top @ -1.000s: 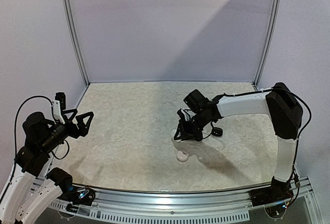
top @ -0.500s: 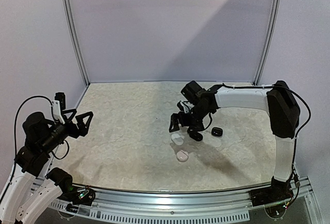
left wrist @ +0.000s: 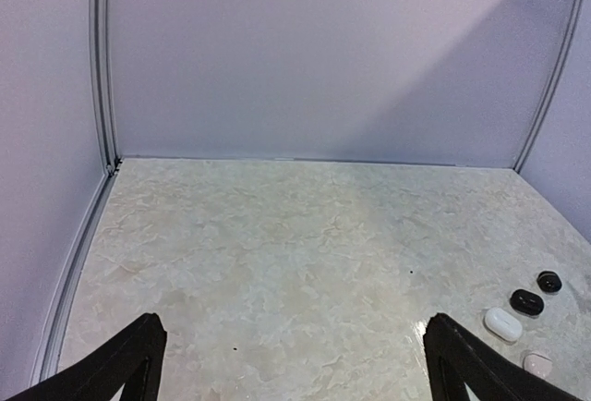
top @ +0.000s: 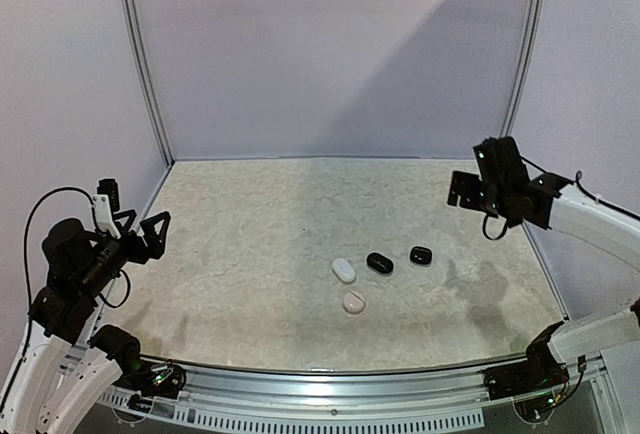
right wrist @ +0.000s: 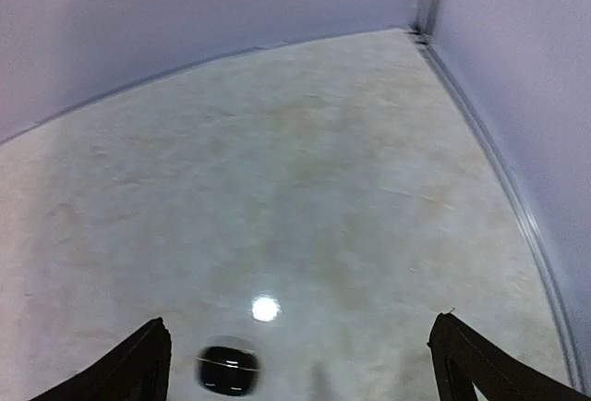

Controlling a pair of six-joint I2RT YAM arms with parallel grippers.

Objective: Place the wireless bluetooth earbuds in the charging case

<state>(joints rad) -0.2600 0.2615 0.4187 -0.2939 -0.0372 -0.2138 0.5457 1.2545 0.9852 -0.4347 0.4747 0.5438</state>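
Note:
Four small pebble-shaped charging cases lie shut near the table's middle: a white case [top: 344, 270], a black case [top: 379, 263], a smaller black case [top: 420, 254] and a second white case [top: 353, 302]. The earbuds are out of view. My right gripper [top: 470, 184] hangs open and empty above the table's right side, well away from the cases; its wrist view shows one black case [right wrist: 227, 370] below, between the spread fingers. My left gripper [top: 145, 226] is open and empty at the far left. The left wrist view shows the cases [left wrist: 503, 324] far off at its right edge.
Pale walls with metal posts [top: 140, 64] enclose the marbled tabletop [top: 250, 234] on three sides. A raised metal rail [top: 330, 379] runs along the near edge, by the arm bases.
My right gripper opened over the cases, lifted, and swung back to the right side. The black and white cases it covered now lie in the open. The left arm barely shifted.

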